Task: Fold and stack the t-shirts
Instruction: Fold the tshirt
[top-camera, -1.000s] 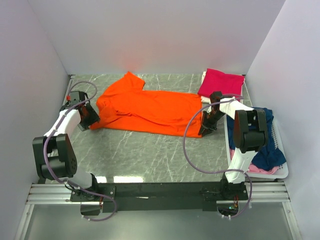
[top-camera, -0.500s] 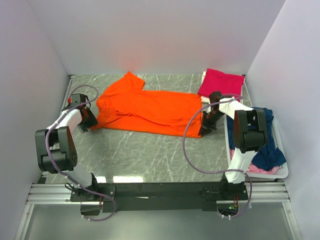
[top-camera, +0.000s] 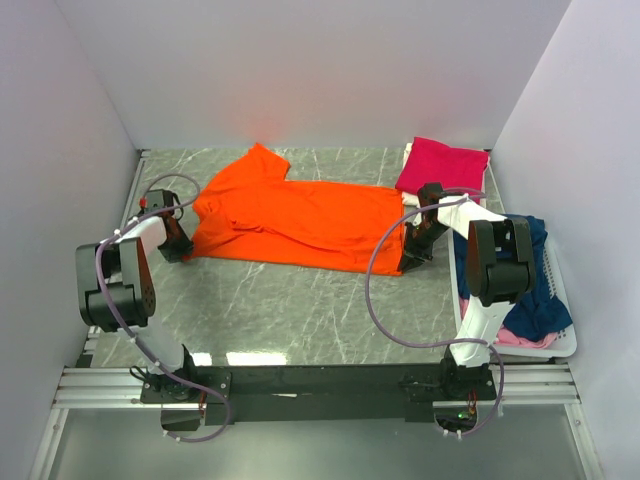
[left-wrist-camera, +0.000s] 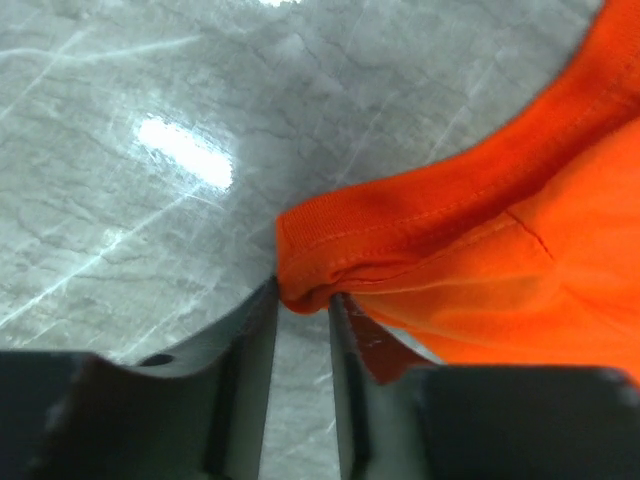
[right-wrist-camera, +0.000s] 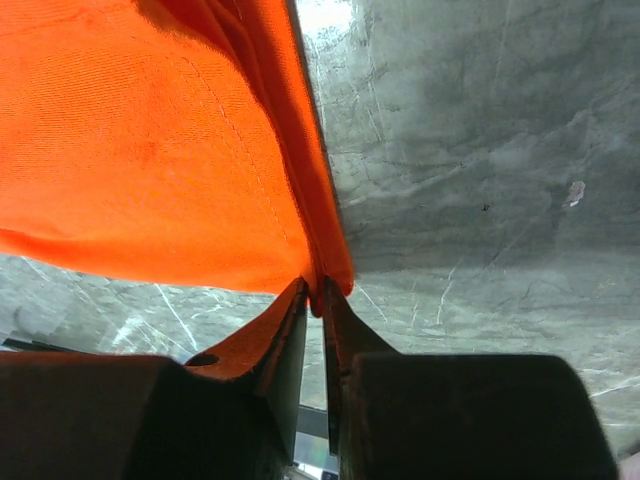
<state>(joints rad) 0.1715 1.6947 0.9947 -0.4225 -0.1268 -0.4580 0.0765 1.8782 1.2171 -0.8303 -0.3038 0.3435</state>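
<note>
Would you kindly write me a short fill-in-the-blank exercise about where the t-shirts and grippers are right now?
1. The left gripper is closing on one end of the orange t-shirt; the right gripper is ____ on the opposite end.
2. The folded magenta t-shirt lies at the far ____ corner of the table.
3. The navy t-shirt lies in the white ____.
Missing words: shut; right; basket.

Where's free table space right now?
Widest bare table: the near strip between the orange t-shirt and the arm bases. A thinner strip along the back wall, right of the sleeve. Right side is crowded: magenta t-shirt, basket, right arm.
</note>
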